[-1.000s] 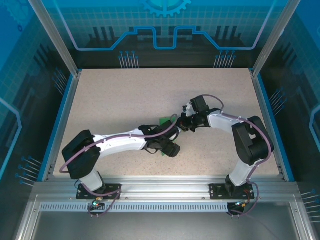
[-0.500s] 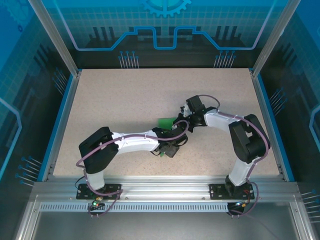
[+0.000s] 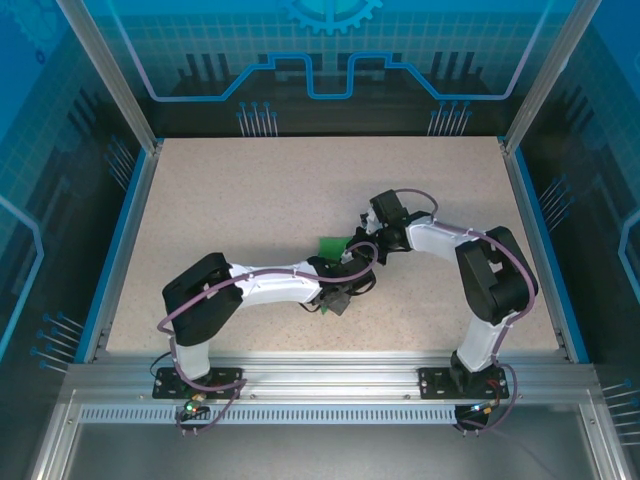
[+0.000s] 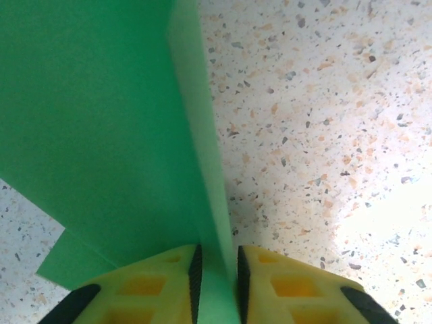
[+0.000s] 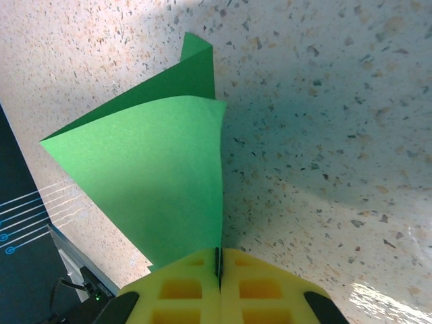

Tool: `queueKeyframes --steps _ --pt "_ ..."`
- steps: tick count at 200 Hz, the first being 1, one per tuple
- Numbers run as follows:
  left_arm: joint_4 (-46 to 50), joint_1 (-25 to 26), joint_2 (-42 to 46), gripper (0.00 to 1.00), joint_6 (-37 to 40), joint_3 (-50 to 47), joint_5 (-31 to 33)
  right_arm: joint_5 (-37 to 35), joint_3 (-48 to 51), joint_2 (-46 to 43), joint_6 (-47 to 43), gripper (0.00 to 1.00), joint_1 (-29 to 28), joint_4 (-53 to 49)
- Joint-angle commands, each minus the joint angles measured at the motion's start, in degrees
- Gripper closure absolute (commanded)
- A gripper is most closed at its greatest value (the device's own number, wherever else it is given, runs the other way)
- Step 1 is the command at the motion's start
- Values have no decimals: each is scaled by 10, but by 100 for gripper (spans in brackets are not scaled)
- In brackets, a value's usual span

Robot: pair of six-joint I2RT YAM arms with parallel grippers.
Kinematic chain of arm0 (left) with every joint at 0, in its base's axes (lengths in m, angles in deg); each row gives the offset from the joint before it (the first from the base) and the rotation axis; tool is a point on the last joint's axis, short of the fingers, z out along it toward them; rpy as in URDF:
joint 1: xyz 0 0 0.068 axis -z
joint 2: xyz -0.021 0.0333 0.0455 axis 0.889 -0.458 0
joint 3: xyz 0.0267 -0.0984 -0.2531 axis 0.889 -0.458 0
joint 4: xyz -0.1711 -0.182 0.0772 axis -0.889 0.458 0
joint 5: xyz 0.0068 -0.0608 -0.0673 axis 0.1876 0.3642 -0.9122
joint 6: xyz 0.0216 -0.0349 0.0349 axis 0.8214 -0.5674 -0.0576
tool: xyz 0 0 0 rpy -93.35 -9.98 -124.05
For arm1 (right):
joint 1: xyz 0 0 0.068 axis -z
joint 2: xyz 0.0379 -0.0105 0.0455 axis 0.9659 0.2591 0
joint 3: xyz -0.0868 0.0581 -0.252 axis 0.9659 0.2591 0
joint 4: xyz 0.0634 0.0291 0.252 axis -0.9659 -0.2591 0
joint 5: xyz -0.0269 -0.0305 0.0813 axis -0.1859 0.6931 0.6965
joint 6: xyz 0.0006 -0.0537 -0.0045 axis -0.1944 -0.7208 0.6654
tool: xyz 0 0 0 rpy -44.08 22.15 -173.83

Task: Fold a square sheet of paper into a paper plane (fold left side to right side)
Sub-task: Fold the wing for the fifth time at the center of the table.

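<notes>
The square sheet of paper (image 3: 328,245) is bright green and partly folded, lying at mid-table between the two wrists. In the left wrist view the paper (image 4: 101,121) has a raised creased flap running down between the yellow fingers. My left gripper (image 4: 216,270) has its jaws narrowed round that flap, with a small gap still between the pads. In the top view my left gripper (image 3: 348,262) reaches in from the lower left. My right gripper (image 5: 219,260) is shut on the near edge of the paper (image 5: 155,175), whose upper layer curves up. It comes from the right (image 3: 368,243).
The speckled beige table (image 3: 250,190) is bounded by blue side rails (image 3: 128,220) and the aluminium frame (image 3: 320,375) at the near edge. My left arm's cable loops close above the paper.
My left arm has drawn its elbow rightward and its jaws have narrowed around the paper's flap. The right gripper has shifted slightly left, still clamped on the paper.
</notes>
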Motion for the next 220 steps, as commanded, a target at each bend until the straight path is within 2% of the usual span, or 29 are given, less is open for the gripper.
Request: queueKeyframes --steps 1,24,39,64,89,137,186,220 --pt "7 5 -6 81 1 11 0 -2 -21 11 -23 100 -9 -30" --pt "3 5 -3 85 3 11 -10 0 -30 13 -39 100 -8 -36" --pt "-1 3 0 86 3 10 -18 -2 -38 13 -52 96 -8 -44" --pt "-7 -3 4 87 4 9 -39 -18 -47 -5 -73 83 -1 -50" --pt "-29 -18 19 87 2 -3 -75 -52 -39 -49 -93 66 15 -58" --pt "-89 -63 55 88 -8 -44 -168 -114 37 -167 -119 42 75 -68" --pt "-168 -127 81 87 -25 -97 -289 -111 98 -230 -139 37 107 -59" --pt "-221 -166 78 87 -39 -128 -367 -56 145 -228 -132 38 106 -5"
